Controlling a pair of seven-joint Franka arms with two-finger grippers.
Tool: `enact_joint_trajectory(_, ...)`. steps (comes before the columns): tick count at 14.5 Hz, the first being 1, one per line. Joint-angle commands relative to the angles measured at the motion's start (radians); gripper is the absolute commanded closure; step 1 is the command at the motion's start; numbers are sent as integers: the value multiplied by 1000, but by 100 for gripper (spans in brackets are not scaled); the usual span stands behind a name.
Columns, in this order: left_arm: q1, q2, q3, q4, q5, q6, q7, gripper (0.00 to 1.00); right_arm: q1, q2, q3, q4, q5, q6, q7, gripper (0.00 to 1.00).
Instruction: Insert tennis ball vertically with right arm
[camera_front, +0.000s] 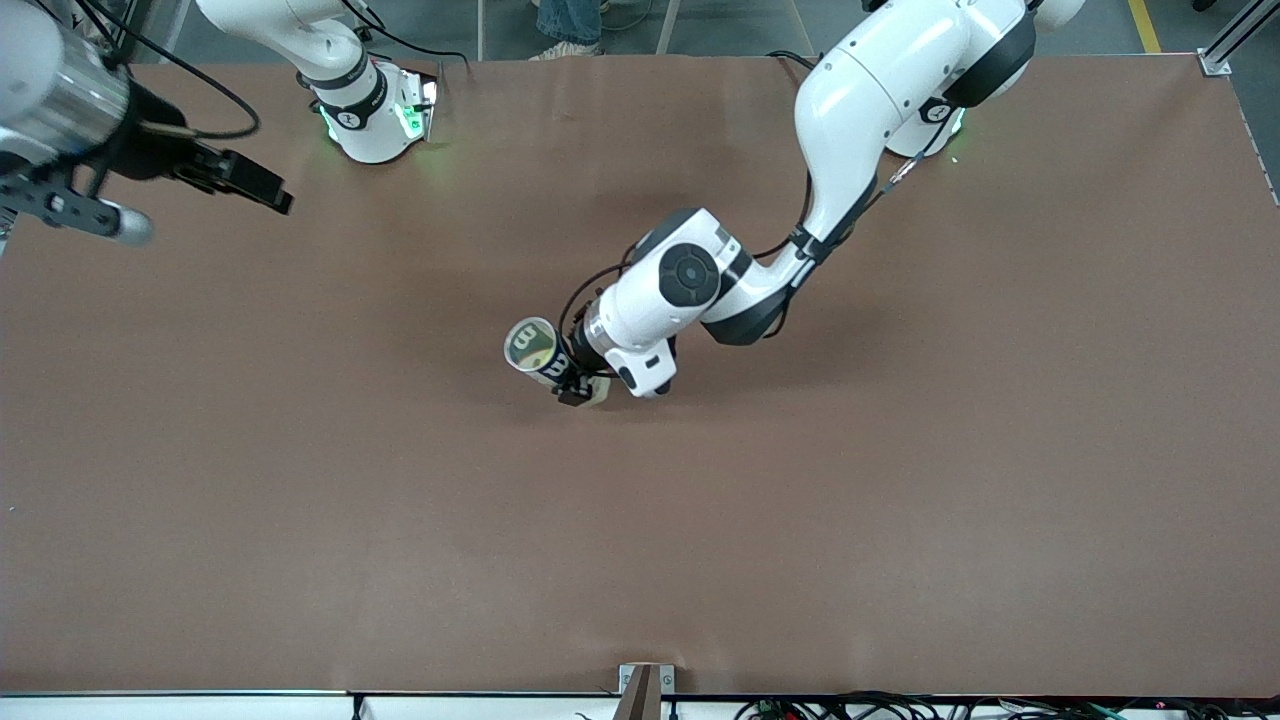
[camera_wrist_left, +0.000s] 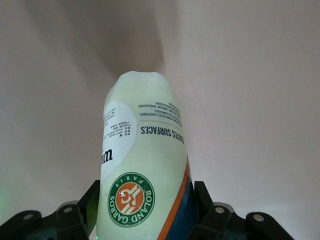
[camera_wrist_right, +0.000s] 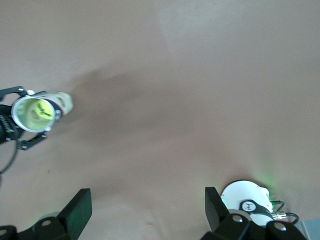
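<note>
An open-topped tennis ball can (camera_front: 531, 344) is held in the air near the middle of the brown table (camera_front: 900, 500), leaning slightly. My left gripper (camera_front: 578, 388) is shut on its lower body. In the left wrist view the can (camera_wrist_left: 142, 130) with its Roland Garros label fills the space between the black fingers (camera_wrist_left: 202, 200). The right wrist view looks down into the can (camera_wrist_right: 61, 102), and the yellow tennis ball (camera_wrist_right: 39, 112) lies inside it. My right gripper (camera_front: 270, 190) hangs open and empty over the table toward the right arm's end, well away from the can. Its fingers (camera_wrist_right: 80, 210) frame only bare table.
The right arm's base (camera_front: 375, 110) and the left arm's base (camera_front: 930, 125) stand at the table edge farthest from the front camera. A small clamp (camera_front: 645, 690) sits on the nearest edge. The left arm's elbow (camera_front: 690, 275) hangs over the table beside the can.
</note>
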Motion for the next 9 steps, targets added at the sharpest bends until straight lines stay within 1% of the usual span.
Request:
enact_joint_trajectory(1, 48, -11, -6, 4, 33, -78, 16, 23, -117, -111, 15, -129, -43, 29, -142, 0)
enact_joint_trajectory(4, 91, -28, -4, 3, 70, -175, 15, 23, -205, -108, 15, -128, -122, 47, -314, 0)
enact_joint_trajectory(7, 122, -62, -3, 4, 118, -284, 10, 23, -277, -101, 16, -116, -169, 150, -527, 0)
enact_joint_trajectory(8, 131, -71, 0, 4, 147, -314, 6, 23, -280, -93, 16, -96, -174, 181, -578, 0)
enact_joint_trajectory(9, 133, -73, 6, 4, 165, -331, 4, 23, -276, -76, 19, -70, -180, 202, -585, 0)
